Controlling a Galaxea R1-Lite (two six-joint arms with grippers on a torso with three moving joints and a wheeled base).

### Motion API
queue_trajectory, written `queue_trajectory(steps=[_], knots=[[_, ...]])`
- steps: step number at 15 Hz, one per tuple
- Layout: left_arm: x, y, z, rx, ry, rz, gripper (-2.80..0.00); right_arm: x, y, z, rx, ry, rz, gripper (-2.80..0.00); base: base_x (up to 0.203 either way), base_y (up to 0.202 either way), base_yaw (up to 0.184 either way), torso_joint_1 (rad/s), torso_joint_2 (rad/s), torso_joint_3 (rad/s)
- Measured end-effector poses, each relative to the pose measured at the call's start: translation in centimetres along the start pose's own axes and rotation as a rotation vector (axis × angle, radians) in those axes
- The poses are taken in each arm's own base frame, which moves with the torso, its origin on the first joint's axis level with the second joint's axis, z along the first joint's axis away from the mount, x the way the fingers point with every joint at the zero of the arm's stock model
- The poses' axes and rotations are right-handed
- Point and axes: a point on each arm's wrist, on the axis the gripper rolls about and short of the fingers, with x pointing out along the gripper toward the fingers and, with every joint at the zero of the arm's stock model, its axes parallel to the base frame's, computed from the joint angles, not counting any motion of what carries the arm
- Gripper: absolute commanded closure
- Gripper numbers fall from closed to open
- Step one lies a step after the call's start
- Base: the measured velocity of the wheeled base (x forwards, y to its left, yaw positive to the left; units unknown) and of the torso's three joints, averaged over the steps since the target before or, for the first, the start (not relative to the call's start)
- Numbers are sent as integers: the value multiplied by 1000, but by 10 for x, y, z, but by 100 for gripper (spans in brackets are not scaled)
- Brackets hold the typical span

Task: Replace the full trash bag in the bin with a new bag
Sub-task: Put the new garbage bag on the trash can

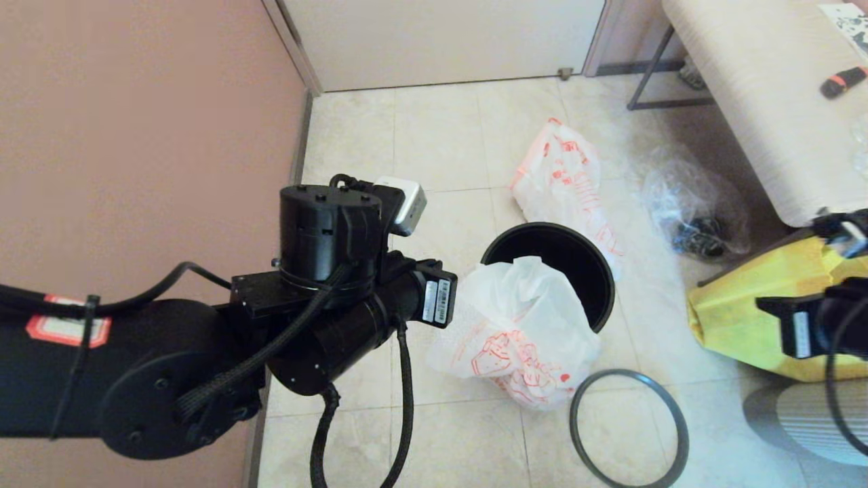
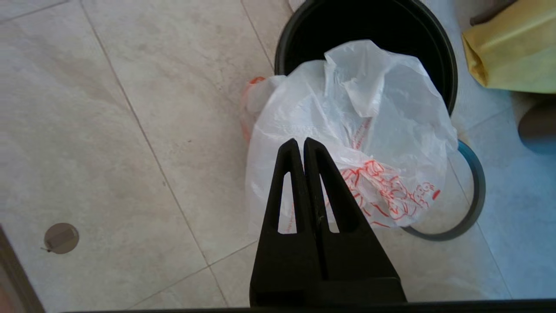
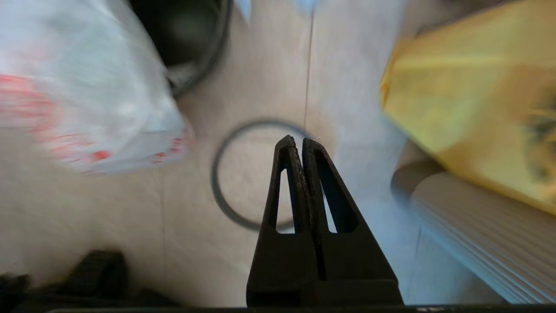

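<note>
New bag [image 1: 522, 325] is draping over the bin [image 1: 583, 261] rim onto the floor [image 1: 434, 135]. Full trash bag [image 1: 566, 183] is lying behind the bin. Hoop [image 1: 629, 428] is lying flat beside it. Left gripper [image 2: 302, 141] is hovering above the new bag, jaws closed, empty. Right gripper [image 3: 294, 140] is hanging over the hoop, jaws closed.

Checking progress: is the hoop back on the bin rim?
No. The dark grey hoop lies flat on the floor tiles beside the black bin, whose rim is partly covered by the white bag.
</note>
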Motion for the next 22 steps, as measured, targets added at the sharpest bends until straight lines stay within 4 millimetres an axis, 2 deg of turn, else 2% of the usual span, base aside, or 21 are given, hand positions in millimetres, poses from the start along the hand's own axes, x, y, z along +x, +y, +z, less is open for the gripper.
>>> queue_trajectory(steps=[2,3,7,10,13,14,16,19,22], knots=[[-3,1,4,-7,-15,6,0,56,22,5,-13,71,-28,0,0,0,0,0,0,0],[-3,2,5,-10,-20,23,0,80,33,12,-6,69,-37,-280,0,0,0,0,0,0],[-3,2,4,-9,-17,34,0,157,63,28,7,81,-47,-280,0,0,0,0,0,0],[-2,2,4,-7,-14,32,0,197,70,27,8,102,-60,-280,0,0,0,0,0,0],[-2,2,4,-8,-14,32,0,225,72,18,19,128,-71,-280,0,0,0,0,0,0],[-2,2,4,-10,-16,33,0,233,72,15,36,134,-75,0,0,0,0,0,0,0],[-3,6,6,-15,-24,43,0,243,75,8,42,162,-73,0,0,0,0,0,0,0],[-4,7,8,-17,-28,46,0,246,84,0,40,209,-62,0,0,0,0,0,0,0],[-1,2,3,-10,-10,51,0,228,103,-3,64,286,-34,0,0,0,0,0,0,0]])
